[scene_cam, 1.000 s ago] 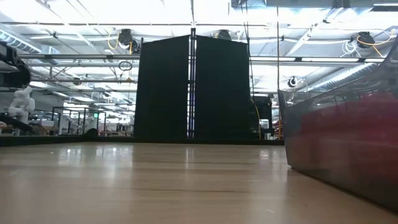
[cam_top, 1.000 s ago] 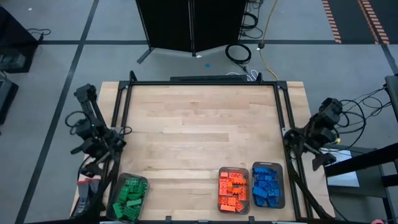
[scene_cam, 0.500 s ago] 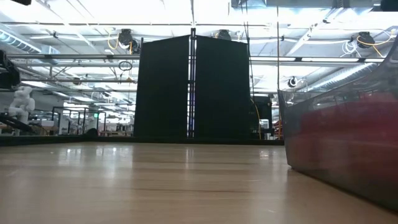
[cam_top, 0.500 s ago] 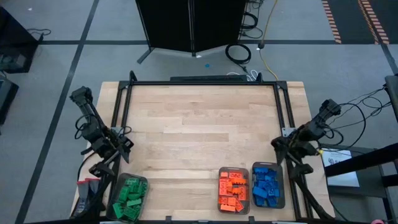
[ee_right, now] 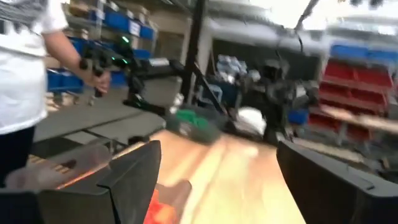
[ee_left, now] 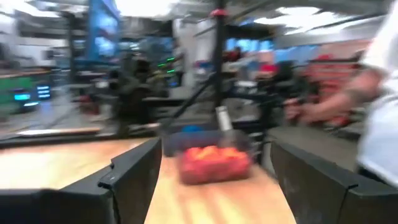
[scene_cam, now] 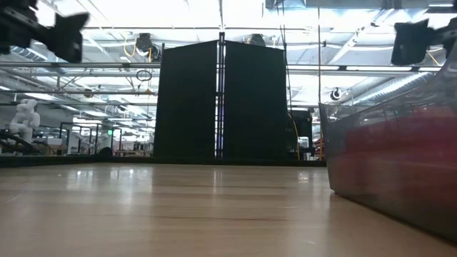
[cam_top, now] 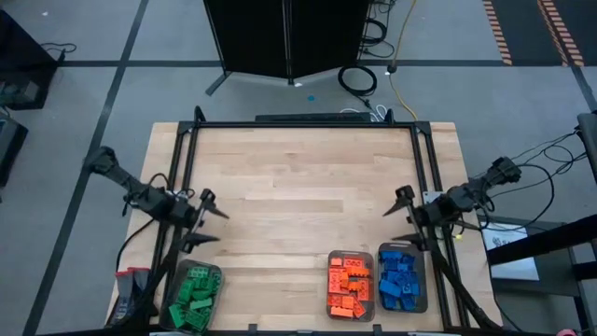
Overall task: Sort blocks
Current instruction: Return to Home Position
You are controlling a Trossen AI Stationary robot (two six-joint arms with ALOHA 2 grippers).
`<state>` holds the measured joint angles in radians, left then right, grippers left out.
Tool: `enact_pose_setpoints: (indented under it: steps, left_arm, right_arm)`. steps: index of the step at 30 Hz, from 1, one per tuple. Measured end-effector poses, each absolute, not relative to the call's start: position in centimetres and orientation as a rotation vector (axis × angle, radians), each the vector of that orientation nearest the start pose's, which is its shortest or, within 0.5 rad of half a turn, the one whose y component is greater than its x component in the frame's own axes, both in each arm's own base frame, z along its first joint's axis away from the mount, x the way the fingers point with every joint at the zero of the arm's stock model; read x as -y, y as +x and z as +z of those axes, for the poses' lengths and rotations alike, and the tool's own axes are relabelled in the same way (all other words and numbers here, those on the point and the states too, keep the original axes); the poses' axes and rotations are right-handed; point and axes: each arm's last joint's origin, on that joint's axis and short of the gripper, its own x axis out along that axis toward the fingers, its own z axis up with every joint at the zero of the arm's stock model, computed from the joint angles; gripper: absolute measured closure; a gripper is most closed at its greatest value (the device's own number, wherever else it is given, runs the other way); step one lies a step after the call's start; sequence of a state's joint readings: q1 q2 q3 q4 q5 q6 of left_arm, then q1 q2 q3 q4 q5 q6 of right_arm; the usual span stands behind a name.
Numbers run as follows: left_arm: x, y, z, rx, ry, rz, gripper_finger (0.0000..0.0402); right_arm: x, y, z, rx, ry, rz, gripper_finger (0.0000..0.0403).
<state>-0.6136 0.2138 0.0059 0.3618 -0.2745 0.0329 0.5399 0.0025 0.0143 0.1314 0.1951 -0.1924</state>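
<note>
From the high view I see the left gripper at the left edge of the table, in the middle left of the frame. Its two fingers are spread wide and point toward the centre of the table. There is nothing between them and they touch nothing. The right gripper is opposite, at the right edge in the middle right of the frame. It is also spread wide, with nothing held.

In the left wrist view both dark fingers stand far apart and I look between them at a tray with orange blocks. A person in a white shirt is at the right side of this frame. In the right wrist view the fingers are wide apart too. Far across the wood I see something green, but it is too blurred to tell more.

All the blocks lie in three trays along the bottom edge of the high view. The green blocks fill the tray in the lower left, just below the left gripper. The orange blocks and the blue blocks are in two trays side by side in the lower right, below the right gripper. The two trays are very close, but I cannot tell if they touch.

In the low view one tray wall fills the right of the frame.
</note>
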Motion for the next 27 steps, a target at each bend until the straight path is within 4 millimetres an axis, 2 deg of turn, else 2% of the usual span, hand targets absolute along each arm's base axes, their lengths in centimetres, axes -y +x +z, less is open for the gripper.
enact_pose_setpoints:
  steps: [5, 10, 16, 21, 23, 27]
  left_arm:
    - [4.1, 10.1, 18.0, 0.129, -0.019, -0.202, 0.0100]
    - [3.2, 10.5, 18.0, 0.122, -0.066, -0.267, 0.0100]
    - [1.6, 10.9, 17.5, 0.059, -0.103, -0.284, 0.0100]
    - [0.9, 10.8, 16.8, -0.021, -0.147, -0.418, 0.0100]
    - [0.5, 10.8, 16.5, -0.059, -0.153, -0.409, 0.0100]
    - [0.0, 10.8, 16.7, -0.023, -0.095, -0.363, 0.0100]
  right_arm:
    - [-3.8, 8.9, 17.3, 0.057, -0.009, 0.266, 0.0085]
    - [-4.1, 8.9, 16.9, 0.002, 0.063, 0.472, 0.0085]
    - [-4.3, 9.3, 16.4, -0.069, 0.060, 0.478, 0.0085]
    - [-4.3, 9.6, 16.0, -0.127, 0.100, 0.470, 0.0085]
    - [-4.4, 9.7, 15.8, -0.152, 0.111, 0.475, 0.0085]
    - [-4.5, 9.7, 15.8, -0.166, 0.115, 0.530, 0.0085]
